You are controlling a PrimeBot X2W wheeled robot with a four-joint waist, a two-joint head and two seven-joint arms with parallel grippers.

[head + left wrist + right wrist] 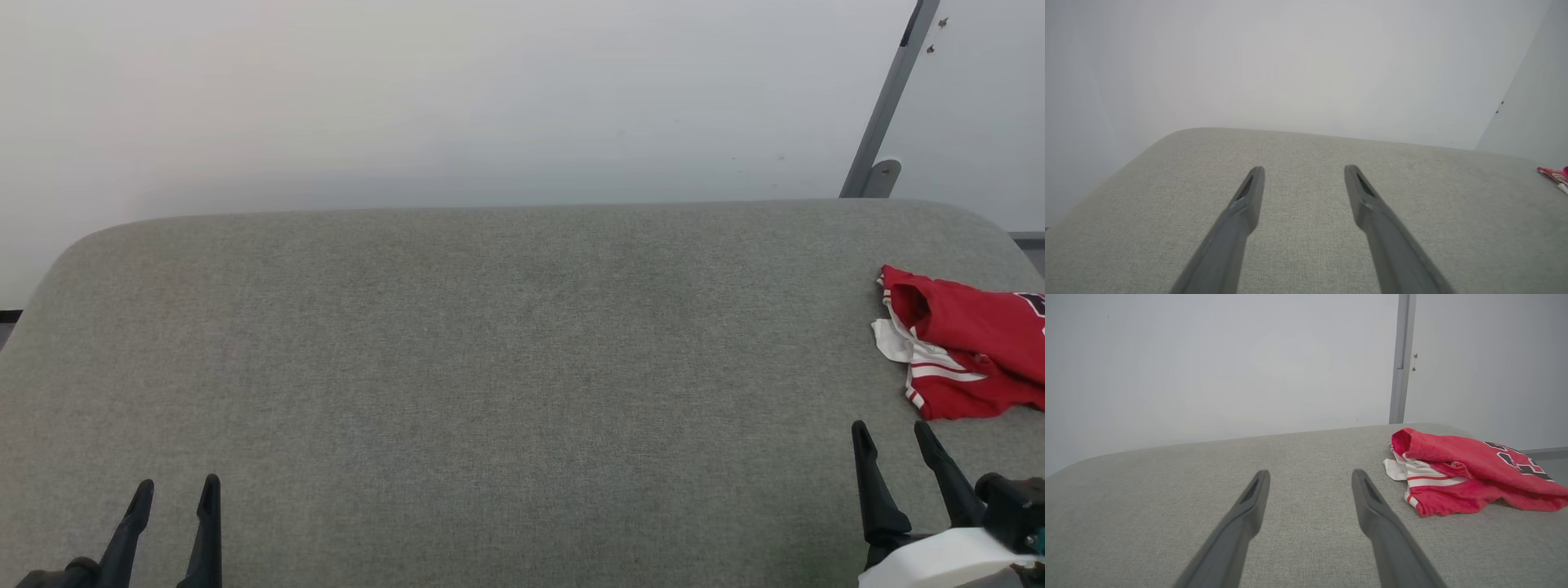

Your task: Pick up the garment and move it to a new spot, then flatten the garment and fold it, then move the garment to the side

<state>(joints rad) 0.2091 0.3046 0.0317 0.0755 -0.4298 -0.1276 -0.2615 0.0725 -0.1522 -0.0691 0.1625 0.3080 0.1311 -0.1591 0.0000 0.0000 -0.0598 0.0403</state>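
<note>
The garment (971,343) is a crumpled red shirt with white striped trim and black lettering, bunched at the far right of the grey fabric surface (490,351) and cut off by the head view's right edge. From the right wrist the garment (1466,473) lies ahead and to the right of the fingers. A sliver of the garment (1553,175) shows at the left wrist view's right edge. My right gripper (894,433) is open just in front of the shirt, not touching it. My left gripper (177,490) is open at the lower left, far from the shirt, with nothing between its fingers.
A pale wall (457,98) rises right behind the surface's rounded far edge. A grey metal post (886,114) leans at the back right, near the shirt. The surface's corners are rounded at the far left and far right.
</note>
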